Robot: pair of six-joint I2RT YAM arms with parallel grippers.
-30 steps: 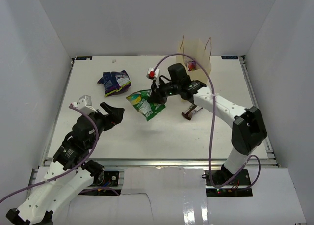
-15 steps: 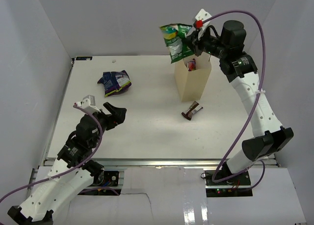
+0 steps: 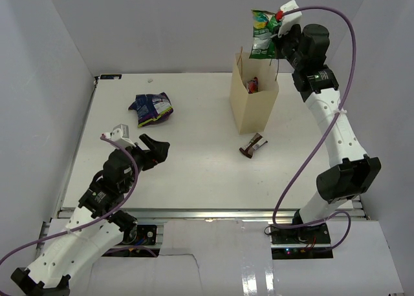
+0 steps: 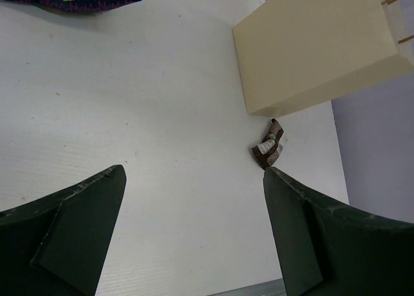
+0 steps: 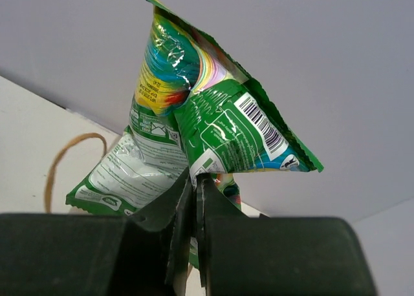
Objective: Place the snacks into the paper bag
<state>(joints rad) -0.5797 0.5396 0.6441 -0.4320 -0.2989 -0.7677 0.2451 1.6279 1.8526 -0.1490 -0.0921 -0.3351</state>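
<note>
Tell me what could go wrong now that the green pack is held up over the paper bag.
1. The right fingers pinch the green-white pack by a fold in its middle, so it may slip or swing and land outside the paper bag.
2. In the top view the pack hangs about over the bag's far rim. On release it could catch there or tip the upright bag.

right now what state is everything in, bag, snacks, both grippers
tan kraft paper bag: upright, top open, small red packet inside
green-white glossy packet: held aloft, not yet in the bag
right gripper: shut on the green-white packet
left gripper: open, empty, above the white table
purple-blue crinkled bag: lying on the table
brown chocolate bar: lying on the table, apart from the bag
</note>
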